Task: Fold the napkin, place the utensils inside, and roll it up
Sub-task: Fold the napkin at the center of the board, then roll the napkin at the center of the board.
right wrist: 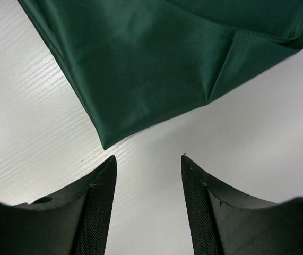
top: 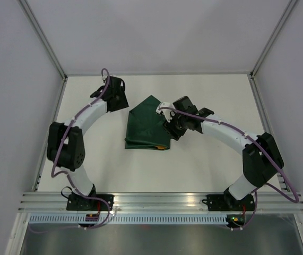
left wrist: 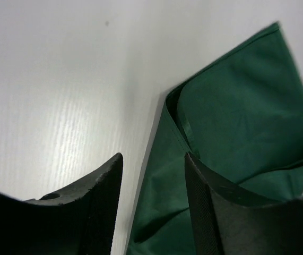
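In the left wrist view the dark fingers of the left gripper (left wrist: 154, 159) stand spread apart and nothing is between them. The folded edge of the napkin (left wrist: 236, 133) runs forward from its right finger and the cloth lies to the right of the claw. The right gripper (right wrist: 148, 158) is spread too and holds nothing. One corner of the napkin (right wrist: 156, 64) points toward its gap from just ahead, without touching.

From above, the napkin (top: 147, 127) lies on the white table (top: 193, 170) between the two claws. It is folded into an uneven pointed shape, with its long axis from far to near. Both arms are close. I judge the left one nearer to an edge it can take. I see something orange, likely a utensil, at the napkin's near fold, and no label or writing that can be read.
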{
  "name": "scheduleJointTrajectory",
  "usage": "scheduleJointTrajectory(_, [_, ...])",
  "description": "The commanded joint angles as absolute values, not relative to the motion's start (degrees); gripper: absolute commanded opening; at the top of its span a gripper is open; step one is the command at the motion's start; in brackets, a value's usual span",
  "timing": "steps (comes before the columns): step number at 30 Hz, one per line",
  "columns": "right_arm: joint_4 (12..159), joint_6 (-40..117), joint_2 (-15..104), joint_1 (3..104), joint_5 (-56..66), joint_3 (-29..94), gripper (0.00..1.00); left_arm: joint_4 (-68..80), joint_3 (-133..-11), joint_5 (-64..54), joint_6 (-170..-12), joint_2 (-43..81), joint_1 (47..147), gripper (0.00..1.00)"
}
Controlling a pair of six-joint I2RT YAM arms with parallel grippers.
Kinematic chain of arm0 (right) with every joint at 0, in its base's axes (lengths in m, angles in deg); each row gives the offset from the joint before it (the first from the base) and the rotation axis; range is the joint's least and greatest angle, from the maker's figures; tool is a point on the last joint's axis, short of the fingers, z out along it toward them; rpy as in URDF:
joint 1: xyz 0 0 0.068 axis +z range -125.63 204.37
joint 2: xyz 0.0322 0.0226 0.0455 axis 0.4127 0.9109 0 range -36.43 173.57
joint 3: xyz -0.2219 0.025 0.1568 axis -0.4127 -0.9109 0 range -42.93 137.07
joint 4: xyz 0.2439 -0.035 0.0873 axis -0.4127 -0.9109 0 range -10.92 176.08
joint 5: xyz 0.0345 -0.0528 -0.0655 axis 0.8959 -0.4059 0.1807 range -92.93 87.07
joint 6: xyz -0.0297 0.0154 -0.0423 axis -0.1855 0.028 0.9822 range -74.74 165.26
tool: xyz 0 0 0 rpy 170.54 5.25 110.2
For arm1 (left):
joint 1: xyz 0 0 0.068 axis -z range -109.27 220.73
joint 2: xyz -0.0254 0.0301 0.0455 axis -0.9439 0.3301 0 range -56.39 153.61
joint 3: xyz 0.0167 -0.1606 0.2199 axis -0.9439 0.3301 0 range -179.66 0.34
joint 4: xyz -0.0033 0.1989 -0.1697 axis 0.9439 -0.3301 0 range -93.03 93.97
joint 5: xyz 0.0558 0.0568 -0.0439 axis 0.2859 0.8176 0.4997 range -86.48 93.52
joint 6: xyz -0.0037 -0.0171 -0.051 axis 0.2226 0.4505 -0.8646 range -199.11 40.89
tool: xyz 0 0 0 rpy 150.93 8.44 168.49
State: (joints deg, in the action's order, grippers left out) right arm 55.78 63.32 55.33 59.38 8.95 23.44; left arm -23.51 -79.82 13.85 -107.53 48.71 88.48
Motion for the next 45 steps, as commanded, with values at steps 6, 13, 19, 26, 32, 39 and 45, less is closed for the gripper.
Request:
scheduleJointTrajectory(6, [61.02, 72.58, 57.96, 66.55, 3.67, 28.00, 0.61, -22.31, -72.96, 12.59, -107.85, 21.67, 87.07, 0.59])
scheduleJointTrajectory(13, [65.07, 78.91, 61.73, 71.30, 3.49, 26.43, 0.64, -22.13, -71.20, 11.08, -107.32, 12.35, 87.07, 0.60])
scheduleJointTrajectory(19, [66.92, 81.29, 64.37, 73.41, 5.33, 26.33, 0.71, -22.05, -67.07, 11.26, -106.88, 8.12, 87.07, 0.60])
scheduleJointTrajectory(26, [66.74, 81.29, 66.75, 75.70, 5.33, 27.03, 0.72, -22.22, -64.61, 9.95, -106.35, 6.71, 87.07, 0.60])
scheduleJointTrajectory(32, [66.92, 81.38, 68.68, 77.02, 4.02, 27.56, 0.72, -21.52, -62.94, 8.80, -106.97, 6.89, 87.07, 0.60])
scheduleJointTrajectory(39, [68.59, 81.73, 69.91, 77.19, 3.05, 25.89, 0.72, -21.08, -62.32, 8.09, -106.44, 6.98, 87.07, 0.60])
scheduleJointTrajectory(45, [69.29, 81.73, 70.88, 77.28, 2.44, 25.54, 0.70, -20.90, -62.15, 7.65, -105.47, 7.24, 87.16, 0.60])
